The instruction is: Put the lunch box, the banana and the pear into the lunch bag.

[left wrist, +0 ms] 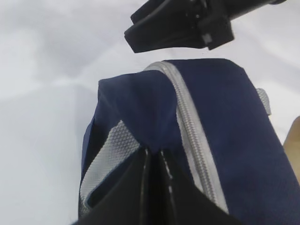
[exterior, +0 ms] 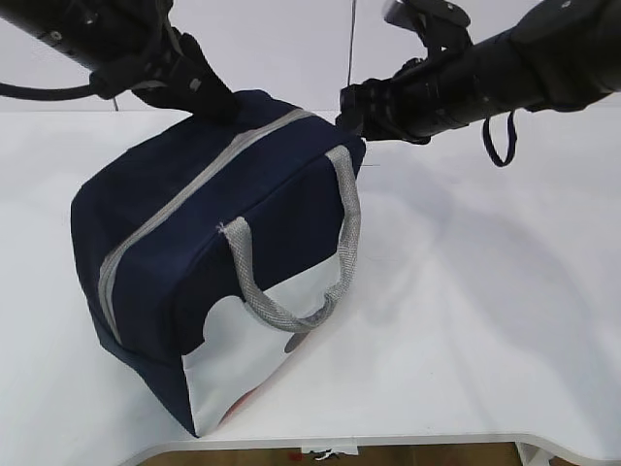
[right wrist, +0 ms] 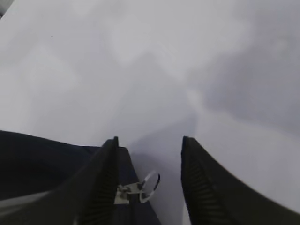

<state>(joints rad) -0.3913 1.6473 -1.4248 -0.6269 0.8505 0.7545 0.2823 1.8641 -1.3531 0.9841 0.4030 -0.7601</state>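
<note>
1. Lunch bag [exterior: 194, 262] stands on the white worktop [exterior: 485, 320], tipped toward the camera in the exterior view; grey zipper [exterior: 184, 189] runs closed along the whole visible top seam

2. Lunch box, banana and pear: none visible in any view. With the bag zipped and nothing loose on the worktop, my reading is that all three are inside; the frames cannot confirm this, as the interior is hidden

3. Left tool [left wrist: 154, 157]: clenched, fingers pinched together on a fold of navy fabric at the bag's far end, beside the grey handle webbing [left wrist: 110, 150]. Appears to be steadying the bag

4. Right tool [right wrist: 150, 173]: released, fingers spread with a clear gap. The zipper's ring pull [right wrist: 150, 180] lies between them, touching neither finger as far as the right wrist view shows; nothing held

5. In the exterior view the right arm [exterior: 456, 83] sits at the bag's far right corner, where the zipper ends

6. Progress judgement: packing and closing look finished; task at or very near its end. Left to do, as judged: left tool lets go of the fabric, both arms back off from the bag

7. Risk note: the bag leans, so it may shift or settle once the pinch is let go
</note>
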